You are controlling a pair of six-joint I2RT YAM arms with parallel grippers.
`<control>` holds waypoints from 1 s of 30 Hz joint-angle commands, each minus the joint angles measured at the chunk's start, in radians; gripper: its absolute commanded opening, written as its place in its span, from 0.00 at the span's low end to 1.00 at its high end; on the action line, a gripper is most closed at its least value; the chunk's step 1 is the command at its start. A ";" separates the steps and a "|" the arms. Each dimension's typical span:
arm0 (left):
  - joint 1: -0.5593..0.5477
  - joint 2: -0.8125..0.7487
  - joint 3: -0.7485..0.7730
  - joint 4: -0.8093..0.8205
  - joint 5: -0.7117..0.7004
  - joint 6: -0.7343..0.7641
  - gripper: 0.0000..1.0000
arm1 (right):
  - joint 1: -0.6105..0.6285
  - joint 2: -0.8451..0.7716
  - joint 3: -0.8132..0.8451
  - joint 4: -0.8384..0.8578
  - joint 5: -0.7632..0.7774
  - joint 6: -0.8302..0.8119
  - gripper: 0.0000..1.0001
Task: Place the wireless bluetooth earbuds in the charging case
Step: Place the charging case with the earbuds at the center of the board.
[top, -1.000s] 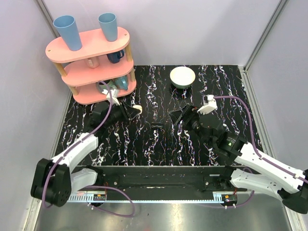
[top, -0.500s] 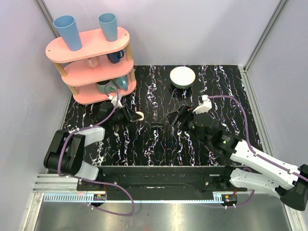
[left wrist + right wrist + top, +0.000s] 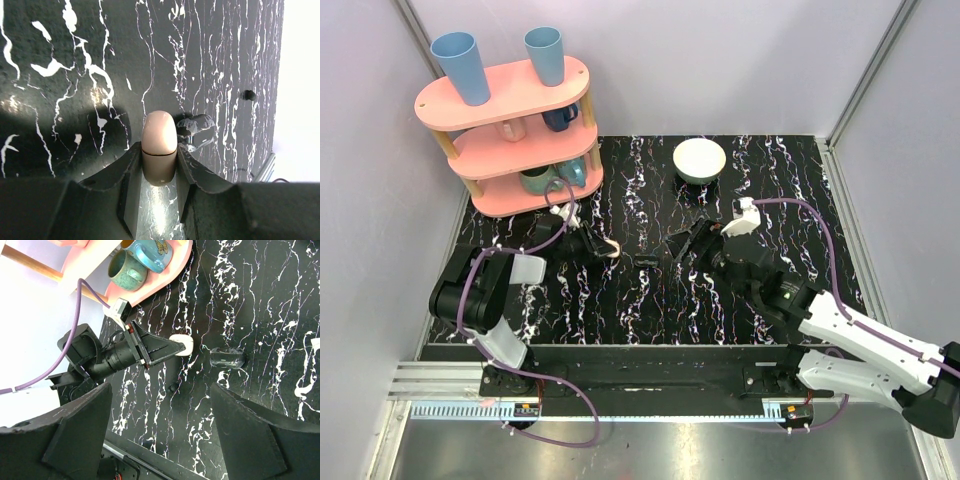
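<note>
Between the pressed-in fingers [image 3: 128, 172] of the left gripper [image 3: 171, 347] sits the charging case [image 3: 159, 145]. It is cream and pinched by its lower half, its lid seam a thin closed line and its rounded end pointing out over the table [image 3: 620, 315]; whether it touches the surface cannot be told. Just beyond it lies a small dark glossy object [image 3: 227, 359]. Past that, the right gripper [image 3: 686, 242] faces the case from right of centre, fingers spread wide and holding nothing. Compared with a second ago, the left arm has moved its elbow inward, away from the near left corner. The case is still near the foot of the pink shelf [image 3: 510, 135], while the right gripper has hardly moved. The earbuds cannot be told from the table's white veining. A white bowl [image 3: 700, 160] stands by the far edge. Judged from this, the case is being presented to the free gripper, probably for opening; no earbud is seated yet, so the task is at an early stage.
</note>
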 commanded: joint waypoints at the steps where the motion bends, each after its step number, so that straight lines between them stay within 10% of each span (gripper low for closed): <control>1: 0.013 0.026 0.048 -0.001 -0.041 0.038 0.19 | -0.001 0.012 0.017 0.016 0.031 -0.009 0.87; 11: 0.064 0.089 0.079 -0.058 -0.028 0.112 0.28 | -0.001 0.066 0.040 -0.035 0.041 -0.041 0.88; 30: 0.075 -0.229 0.002 -0.307 -0.244 0.187 0.77 | -0.064 0.270 0.154 -0.122 -0.095 -0.242 0.91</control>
